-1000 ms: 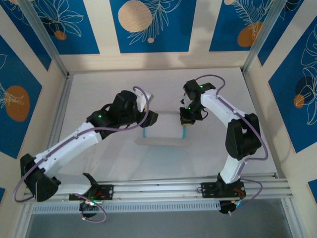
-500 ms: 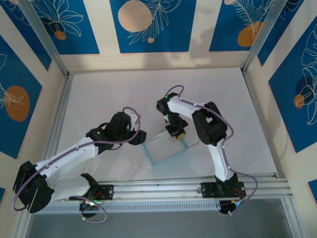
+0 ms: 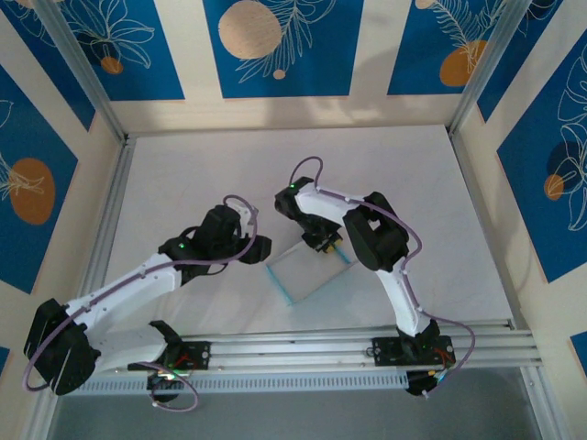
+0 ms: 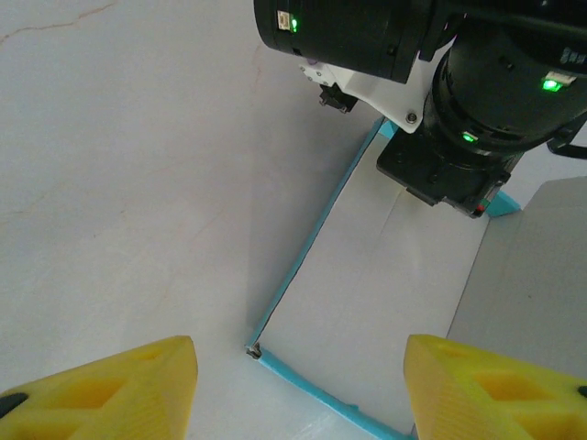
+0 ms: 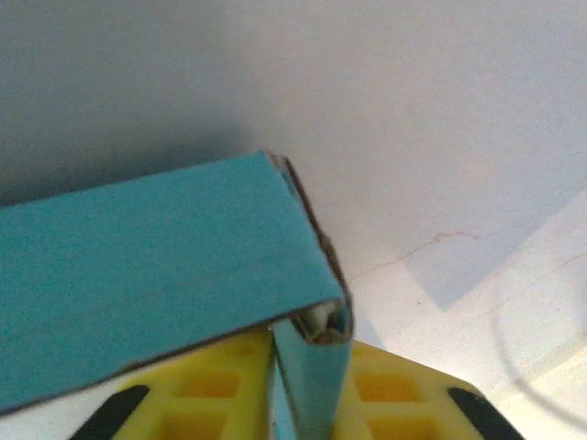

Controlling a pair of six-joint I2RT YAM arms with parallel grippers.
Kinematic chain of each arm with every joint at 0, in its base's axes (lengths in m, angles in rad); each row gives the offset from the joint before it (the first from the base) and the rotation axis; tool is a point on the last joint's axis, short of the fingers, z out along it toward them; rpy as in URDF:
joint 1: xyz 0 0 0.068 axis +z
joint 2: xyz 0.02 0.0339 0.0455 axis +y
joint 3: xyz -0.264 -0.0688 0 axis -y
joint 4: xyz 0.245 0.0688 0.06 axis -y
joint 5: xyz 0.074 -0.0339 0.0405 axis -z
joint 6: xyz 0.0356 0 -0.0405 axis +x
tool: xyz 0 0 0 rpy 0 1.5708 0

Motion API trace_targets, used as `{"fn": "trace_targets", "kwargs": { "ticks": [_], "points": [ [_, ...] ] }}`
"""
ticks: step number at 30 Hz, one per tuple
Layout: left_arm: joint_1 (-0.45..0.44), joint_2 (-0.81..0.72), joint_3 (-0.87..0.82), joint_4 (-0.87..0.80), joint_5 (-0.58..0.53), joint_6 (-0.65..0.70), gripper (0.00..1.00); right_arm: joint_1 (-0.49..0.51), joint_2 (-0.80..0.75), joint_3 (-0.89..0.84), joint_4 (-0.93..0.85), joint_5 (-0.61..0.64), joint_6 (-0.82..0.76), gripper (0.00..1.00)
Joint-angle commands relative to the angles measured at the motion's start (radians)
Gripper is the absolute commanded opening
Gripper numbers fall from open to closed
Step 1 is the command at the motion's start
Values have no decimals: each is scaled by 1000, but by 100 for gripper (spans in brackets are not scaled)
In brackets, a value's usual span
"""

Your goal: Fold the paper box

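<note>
From above, the paper box (image 3: 307,272) lies at the centre of the white table (image 3: 183,174), a shallow tray with a white floor and light-blue rims. The left gripper (image 3: 261,247) is beside its left corner and the right gripper (image 3: 326,244) at its upper edge.

In the left wrist view, the yellow fingers (image 4: 101,390) stand wide apart, holding nothing, with a box corner lying between them lower in the frame.

In the right wrist view, a light-blue end wall rises between closely set yellow pads (image 5: 404,403). Whether they still pinch it cannot be told.

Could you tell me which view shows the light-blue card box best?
Left wrist: the shallow light-blue card box shows its white floor and blue walls. Top external shows it small; right wrist, one blue corner close up.
</note>
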Motion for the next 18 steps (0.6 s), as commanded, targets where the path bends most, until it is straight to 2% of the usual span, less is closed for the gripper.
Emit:
{"fn": "trace_targets", "kwargs": {
  "ticks": [1, 3, 6, 8, 10, 14, 16, 18],
  "points": [
    [14, -29, 12, 16, -14, -10, 61, 6, -55, -11, 25, 58, -4, 33],
    [18, -31, 19, 19, -22, 6, 62, 13, -96, -17, 45, 68, -26, 51],
    [32, -25, 39, 38, -22, 45, 67, 14, -180, -9, 65, 18, -77, 71],
    [42, -7, 54, 54, -38, 61, 75, 8, -251, 0, 85, -35, -99, 79],
    [53, 30, 75, 71, -41, 84, 78, 1, -332, 18, 105, -72, -112, 83],
    [68, 159, 138, 85, -21, 93, 75, -18, -501, 52, 152, -53, -72, 82],
    [79, 254, 178, 83, 22, 82, 73, -77, -621, 37, 168, -118, 33, 72],
    [86, 343, 216, 80, 80, 60, 73, -170, -752, -49, 185, -212, 176, 61]
  ]
}}
